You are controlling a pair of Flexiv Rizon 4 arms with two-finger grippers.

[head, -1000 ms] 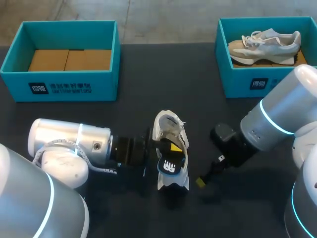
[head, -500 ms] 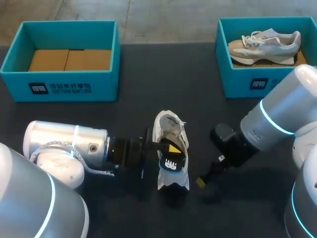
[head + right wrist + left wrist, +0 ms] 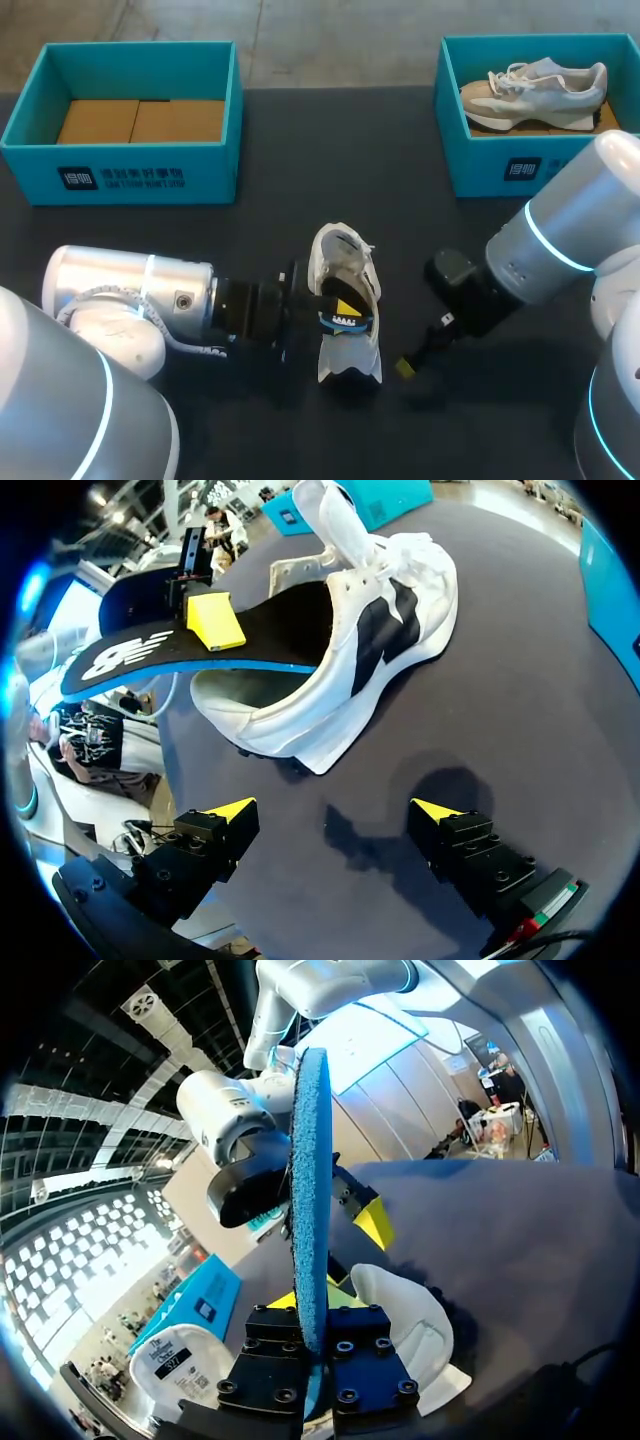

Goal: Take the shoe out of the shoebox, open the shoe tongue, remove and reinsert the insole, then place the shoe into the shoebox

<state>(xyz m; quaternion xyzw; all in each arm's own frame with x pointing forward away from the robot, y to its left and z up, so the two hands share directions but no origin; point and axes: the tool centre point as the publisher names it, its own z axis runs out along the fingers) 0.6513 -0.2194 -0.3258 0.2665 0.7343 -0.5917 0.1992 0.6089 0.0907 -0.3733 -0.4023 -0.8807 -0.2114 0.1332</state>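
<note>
A white shoe (image 3: 348,300) lies on the dark table (image 3: 300,150), toe toward the back. My left gripper (image 3: 338,305) comes in from the left and is shut on the blue-edged black insole (image 3: 345,322), whose heel end sticks out of the shoe. In the left wrist view the insole (image 3: 310,1190) stands edge-on between the fingers of the left gripper (image 3: 318,1295), with the shoe (image 3: 405,1320) beside it. The right wrist view has the shoe (image 3: 370,620) and insole (image 3: 150,660) ahead of my right gripper (image 3: 332,810), which is open and empty. That right gripper (image 3: 405,368) sits just right of the shoe.
A teal shoebox (image 3: 120,175) with a bare cardboard floor stands at the back left. A second teal box (image 3: 455,150) at the back right holds a grey-white shoe (image 3: 535,85).
My left gripper has closed onto the insole and drawn slightly left. The insole has turned more edge-on, hiding most of its logo. The right arm has stayed put.
</note>
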